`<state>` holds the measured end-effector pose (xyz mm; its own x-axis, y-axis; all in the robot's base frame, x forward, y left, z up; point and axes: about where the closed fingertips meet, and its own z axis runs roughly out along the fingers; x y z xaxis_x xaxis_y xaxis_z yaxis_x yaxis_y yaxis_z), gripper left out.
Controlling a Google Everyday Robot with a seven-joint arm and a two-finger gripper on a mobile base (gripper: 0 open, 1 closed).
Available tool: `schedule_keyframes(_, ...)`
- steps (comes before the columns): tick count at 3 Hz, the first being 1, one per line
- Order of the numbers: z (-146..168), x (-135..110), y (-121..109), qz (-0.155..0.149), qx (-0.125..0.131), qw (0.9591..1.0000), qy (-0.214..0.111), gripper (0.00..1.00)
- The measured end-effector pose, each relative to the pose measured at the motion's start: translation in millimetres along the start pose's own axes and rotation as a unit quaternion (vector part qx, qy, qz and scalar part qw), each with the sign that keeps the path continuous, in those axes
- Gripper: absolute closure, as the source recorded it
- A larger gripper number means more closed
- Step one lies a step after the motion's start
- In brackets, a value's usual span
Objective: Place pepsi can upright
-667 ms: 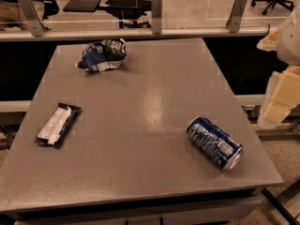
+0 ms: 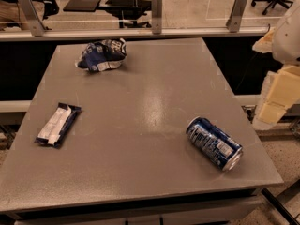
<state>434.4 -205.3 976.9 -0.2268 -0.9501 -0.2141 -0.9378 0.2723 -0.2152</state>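
Observation:
The pepsi can (image 2: pixel 214 143), dark blue with white lettering and silver rims, lies on its side near the front right corner of the grey table (image 2: pixel 140 107). Its silver end points toward the front right. My gripper (image 2: pixel 274 102) shows as cream-coloured parts at the right edge of the view. It is off the table's right side, apart from the can and up and to the right of it, with the white arm (image 2: pixel 288 32) above it. Nothing is held in it that I can see.
A crumpled blue-and-white snack bag (image 2: pixel 102 54) lies at the back left of the table. A flat dark blue-and-white wrapped bar (image 2: pixel 58 124) lies at the left. A glass partition with metal posts (image 2: pixel 156 11) runs behind the table.

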Motion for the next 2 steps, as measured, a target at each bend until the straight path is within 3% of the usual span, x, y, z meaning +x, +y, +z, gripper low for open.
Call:
schedule_keyframes(1, 9, -24, 18, 0.014, -0.027, 0.9995, 0.008, 0.00)
schedule_keyframes(2, 30, -35, 32, 0.040, -0.046, 0.9971, 0.045, 0.00)
